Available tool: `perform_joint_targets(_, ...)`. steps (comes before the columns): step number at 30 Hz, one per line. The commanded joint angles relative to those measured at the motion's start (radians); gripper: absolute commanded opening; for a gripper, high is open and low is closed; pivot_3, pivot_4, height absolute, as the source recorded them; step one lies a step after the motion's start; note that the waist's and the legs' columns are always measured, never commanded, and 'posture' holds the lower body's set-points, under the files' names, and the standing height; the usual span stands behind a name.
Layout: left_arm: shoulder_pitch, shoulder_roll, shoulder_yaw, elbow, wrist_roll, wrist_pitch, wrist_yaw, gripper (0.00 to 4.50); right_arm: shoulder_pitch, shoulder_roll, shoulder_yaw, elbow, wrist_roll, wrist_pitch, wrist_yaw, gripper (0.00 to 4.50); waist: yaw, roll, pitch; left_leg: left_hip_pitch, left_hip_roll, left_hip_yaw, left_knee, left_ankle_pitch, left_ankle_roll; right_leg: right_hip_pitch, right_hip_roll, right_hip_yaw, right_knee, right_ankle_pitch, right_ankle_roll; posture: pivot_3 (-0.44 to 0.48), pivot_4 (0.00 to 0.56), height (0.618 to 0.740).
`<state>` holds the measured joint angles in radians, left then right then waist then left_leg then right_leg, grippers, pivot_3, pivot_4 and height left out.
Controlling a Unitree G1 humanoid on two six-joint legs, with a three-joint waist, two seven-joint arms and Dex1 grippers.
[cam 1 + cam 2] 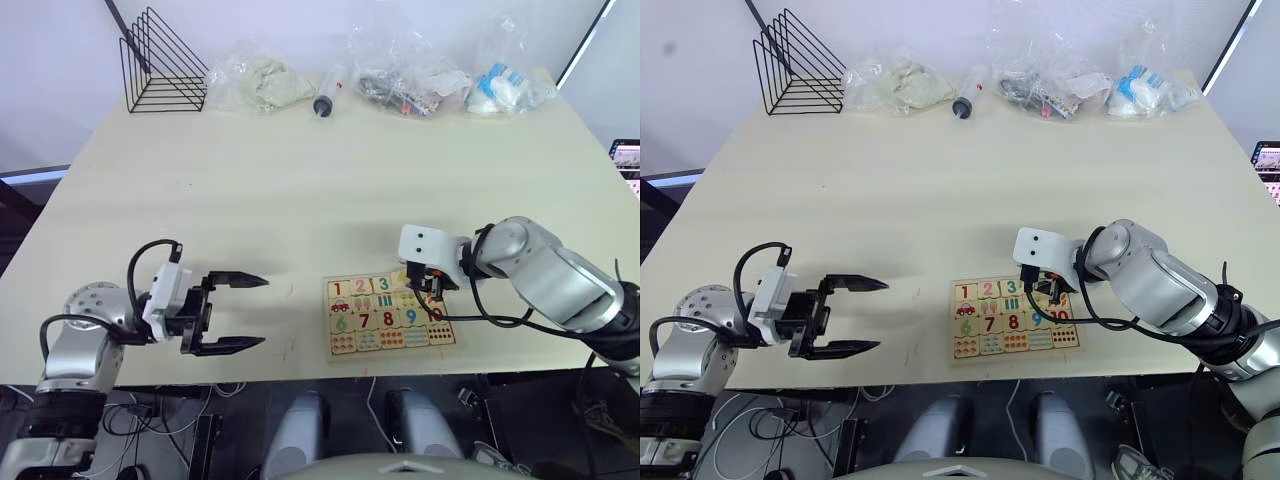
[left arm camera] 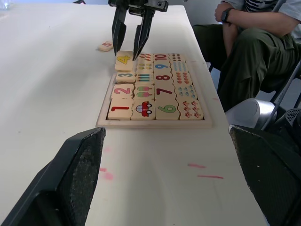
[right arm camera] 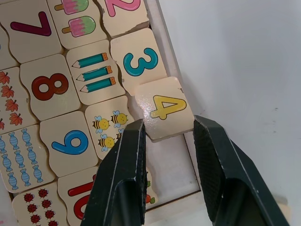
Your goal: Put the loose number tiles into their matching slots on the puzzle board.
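Seating the 4 tile (image 3: 162,109) is the step in hand. It lies askew in its slot on the puzzle board (image 2: 155,123), one corner riding the board's outer rim, next to the 3 tile (image 3: 138,60), which sits in place with the 2 and the 1 beyond it. The right gripper (image 3: 169,141) holds the tile at its near edge, jaws closed on either side of it. A good finish, I judge, is to square the tile to the 3 and press it flat, so no corner stays on the rim. The 5 tile (image 2: 106,46) lies loose on the table (image 1: 300,190) just beyond the board's far end, and the last slot (image 3: 174,165) is bare. The left gripper (image 1: 228,313) waits wide open and empty, well apart from the board.
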<state>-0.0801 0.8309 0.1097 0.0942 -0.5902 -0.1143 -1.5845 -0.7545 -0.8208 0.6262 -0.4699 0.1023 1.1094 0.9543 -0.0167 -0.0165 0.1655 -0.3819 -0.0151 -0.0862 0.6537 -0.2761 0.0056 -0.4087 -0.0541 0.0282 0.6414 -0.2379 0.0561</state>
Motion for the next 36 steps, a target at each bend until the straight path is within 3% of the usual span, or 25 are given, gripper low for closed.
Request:
perform_joint_targets(1,-0.001,0.003,0.024,-0.027,-0.009,-0.006,-0.024,4.50,-0.018,-0.010,-0.002,-0.014,-0.006,-0.002,0.002,0.88,0.000,0.000,0.000,0.000,0.000,0.000,0.000,0.000,0.000,0.000,0.000,0.000,0.000,0.000,0.000,0.000,0.150,0.740)
perform_joint_targets(36,0.009,0.004,0.020,-0.022,-0.012,-0.015,-0.030,4.50,0.004,-0.023,0.013,-0.029,-0.003,-0.008,0.003,0.88,0.000,0.000,0.000,0.000,0.000,0.000,0.000,0.000,0.000,0.000,0.000,0.000,0.000,0.000,0.000,0.000,0.150,0.740)
